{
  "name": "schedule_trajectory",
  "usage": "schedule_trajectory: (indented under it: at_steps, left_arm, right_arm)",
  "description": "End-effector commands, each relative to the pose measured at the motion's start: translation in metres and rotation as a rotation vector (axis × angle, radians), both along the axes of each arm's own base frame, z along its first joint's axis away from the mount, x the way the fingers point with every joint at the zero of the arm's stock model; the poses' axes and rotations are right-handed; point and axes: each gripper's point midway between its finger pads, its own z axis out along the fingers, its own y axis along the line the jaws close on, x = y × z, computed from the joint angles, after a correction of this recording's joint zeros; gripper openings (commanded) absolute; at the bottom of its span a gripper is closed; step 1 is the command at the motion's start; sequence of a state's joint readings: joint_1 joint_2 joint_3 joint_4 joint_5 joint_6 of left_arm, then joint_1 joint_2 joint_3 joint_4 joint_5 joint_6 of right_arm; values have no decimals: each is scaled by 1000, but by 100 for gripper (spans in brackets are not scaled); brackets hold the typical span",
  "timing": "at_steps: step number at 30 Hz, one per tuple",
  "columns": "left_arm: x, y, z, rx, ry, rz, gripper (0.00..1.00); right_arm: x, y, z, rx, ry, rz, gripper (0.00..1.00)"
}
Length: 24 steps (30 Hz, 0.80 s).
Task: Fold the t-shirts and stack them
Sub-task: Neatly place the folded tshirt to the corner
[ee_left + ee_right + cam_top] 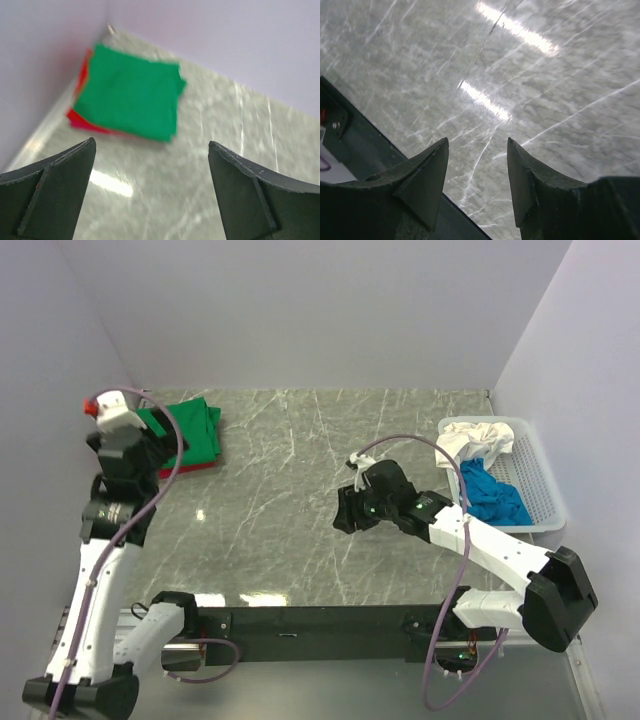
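Note:
A folded green t-shirt (pixel 190 428) lies on a folded red t-shirt (pixel 185 468) at the far left, by the left wall. In the left wrist view the green t-shirt (pixel 131 92) covers most of the red t-shirt (pixel 80 119). My left gripper (pixel 151 145) hangs above and short of this stack, open and empty. A blue t-shirt (pixel 492 494) and a white t-shirt (pixel 478 438) lie crumpled in the basket (pixel 535 480) at the right. My right gripper (pixel 478 141) is open over bare marble mid-table, holding nothing.
The white lattice basket stands against the right wall. A black rail (pixel 300 622) runs along the near edge between the arm bases, and its edge (pixel 365 145) shows in the right wrist view. White walls close the table on three sides.

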<state>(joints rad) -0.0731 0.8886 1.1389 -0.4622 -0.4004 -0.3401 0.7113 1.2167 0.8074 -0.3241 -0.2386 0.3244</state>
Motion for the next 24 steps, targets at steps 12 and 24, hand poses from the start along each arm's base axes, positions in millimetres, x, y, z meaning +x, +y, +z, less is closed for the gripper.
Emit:
schedule_trajectory:
  at_steps: [12,24]
  left_arm:
    - [-33,-126,-91,-197,135,-404,99]
    - [-43,-141,-95,-185,158,-506,99]
  right_arm:
    - [51,-12,61,30,-209,-254,58]
    - [60,-13,65,54,-197,-337,58]
